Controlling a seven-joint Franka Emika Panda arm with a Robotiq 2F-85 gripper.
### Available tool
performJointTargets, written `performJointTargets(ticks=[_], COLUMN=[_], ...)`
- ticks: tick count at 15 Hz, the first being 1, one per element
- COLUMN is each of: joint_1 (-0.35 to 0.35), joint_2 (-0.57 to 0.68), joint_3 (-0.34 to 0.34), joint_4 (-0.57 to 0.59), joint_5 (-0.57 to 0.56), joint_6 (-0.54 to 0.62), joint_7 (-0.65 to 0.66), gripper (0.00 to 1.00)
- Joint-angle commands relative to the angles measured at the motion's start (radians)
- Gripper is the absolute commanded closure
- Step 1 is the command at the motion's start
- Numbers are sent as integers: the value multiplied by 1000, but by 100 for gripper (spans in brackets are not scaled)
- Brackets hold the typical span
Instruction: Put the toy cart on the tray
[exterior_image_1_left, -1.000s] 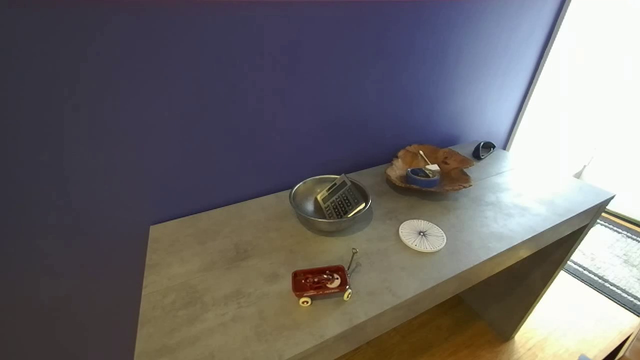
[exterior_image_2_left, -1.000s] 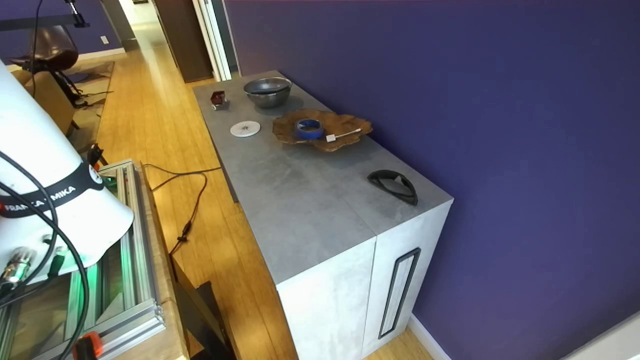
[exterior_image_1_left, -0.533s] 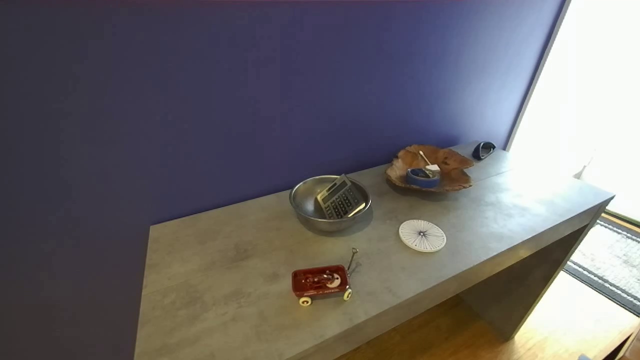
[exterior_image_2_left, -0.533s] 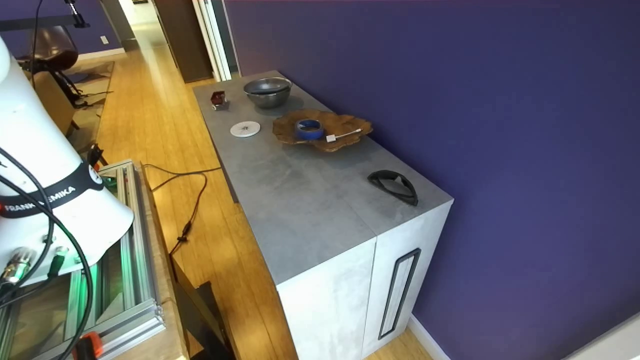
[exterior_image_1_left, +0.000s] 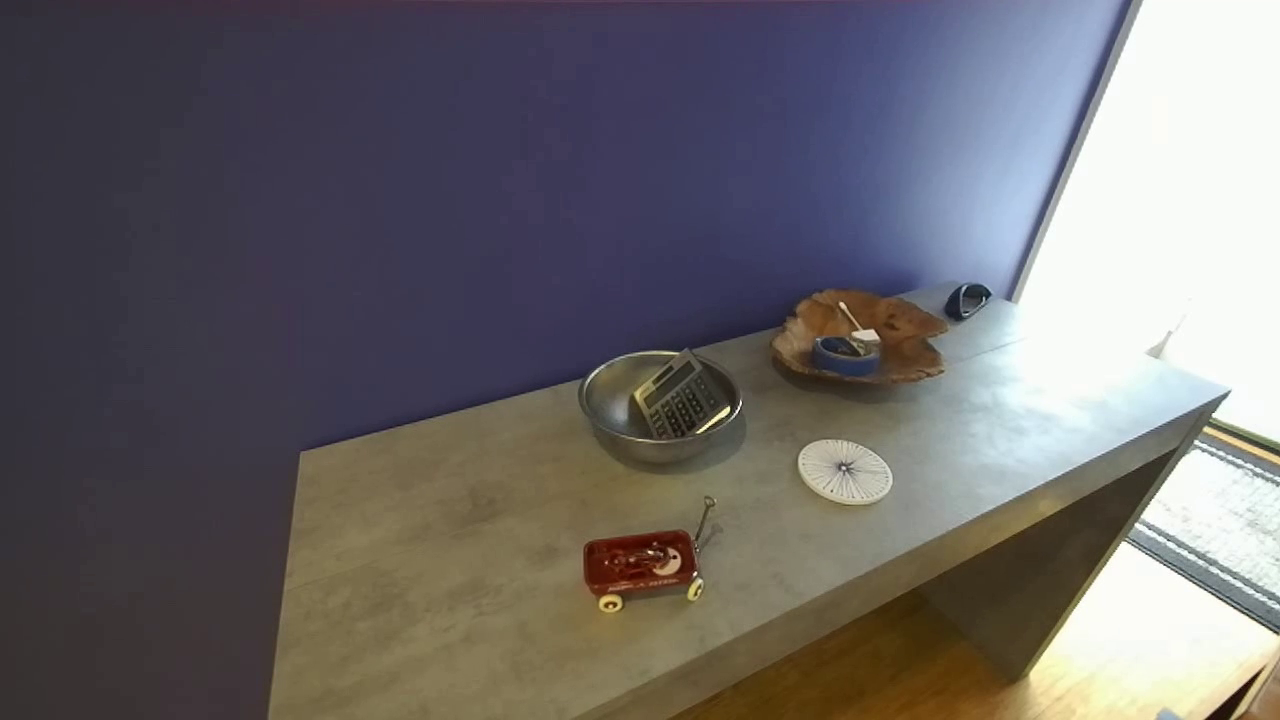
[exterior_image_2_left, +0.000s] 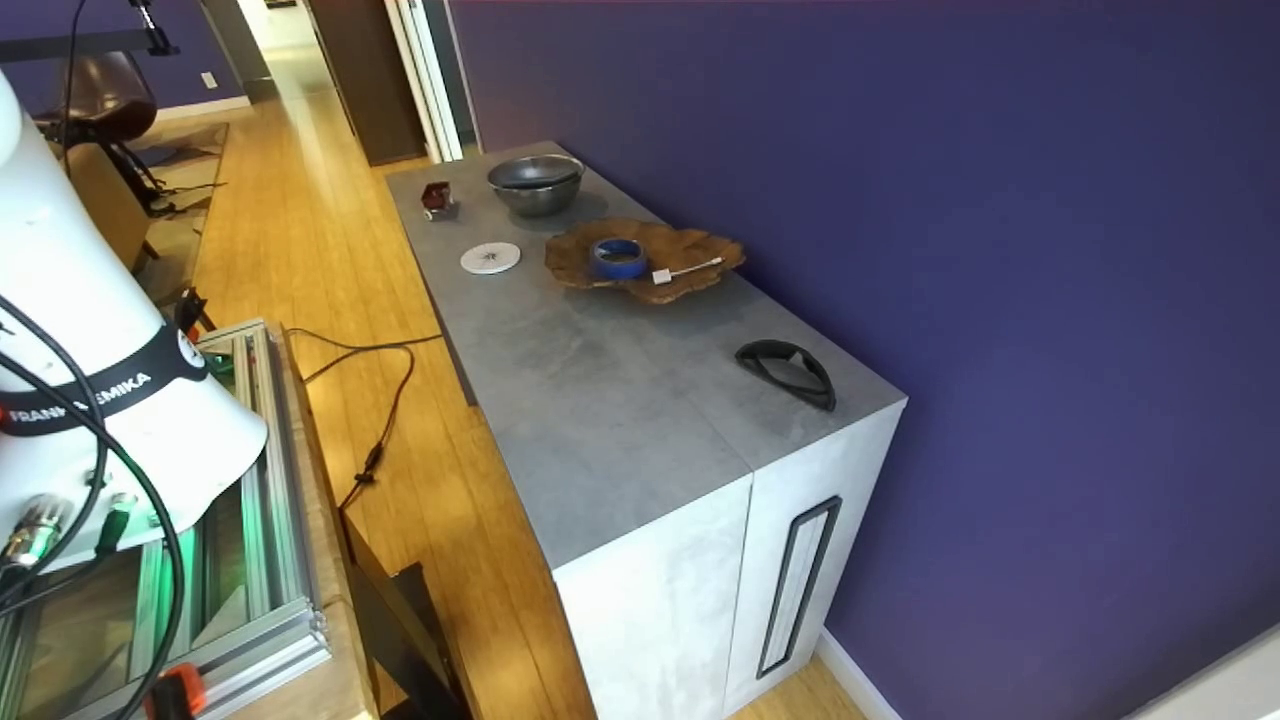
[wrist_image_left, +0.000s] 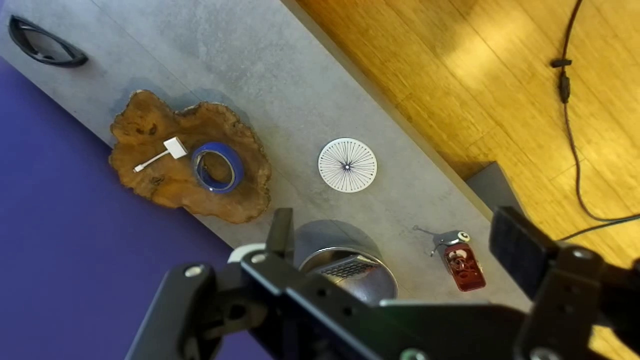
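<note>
The toy cart is a small red wagon (exterior_image_1_left: 640, 572) with pale wheels and a thin raised handle. It stands upright on the grey table near the front edge; it also shows in an exterior view (exterior_image_2_left: 436, 197) and in the wrist view (wrist_image_left: 466, 272). The tray is a brown wooden dish with a wavy rim (exterior_image_1_left: 912, 322), near the wall, also in an exterior view (exterior_image_2_left: 655, 238) and the wrist view (wrist_image_left: 167, 186). My gripper (wrist_image_left: 398, 232) is open with its fingers wide apart and nothing between them. It is high above the table, and neither exterior view shows it.
A metal bowl (exterior_image_1_left: 612, 400) holding a calculator (exterior_image_1_left: 682, 398) stands between cart and wall. A white disc (exterior_image_1_left: 845, 472) lies right of the cart. Blue tape (wrist_image_left: 235, 172) and a white adapter (wrist_image_left: 175, 147) lie in the tray. A black curved object (exterior_image_2_left: 785, 372) lies beyond it.
In an exterior view, the white arm and its cables have shifted slightly since a second ago. The cart, tray and other objects have not moved.
</note>
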Motion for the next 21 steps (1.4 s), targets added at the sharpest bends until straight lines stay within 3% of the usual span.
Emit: performJointTargets(ticks=[1,3,7,12,13,16,18,21], joint_1=[-7,26,27,-4,43,34,31,0], joint_2=[78,201,424,738,604,723,721,836], joint_3=[33,69,186,349,277,316,316,335], joint_4=[32,67,145,269,192,240,242,254], joint_5=[16,73,53,36,34,36,44,-161], joint_6=[51,226,476,533,534,537,546,675], joint_7=[20,-2,-58,-87,-62,-68,-57,123], gripper=[0,0,0,0,0,0,0,0])
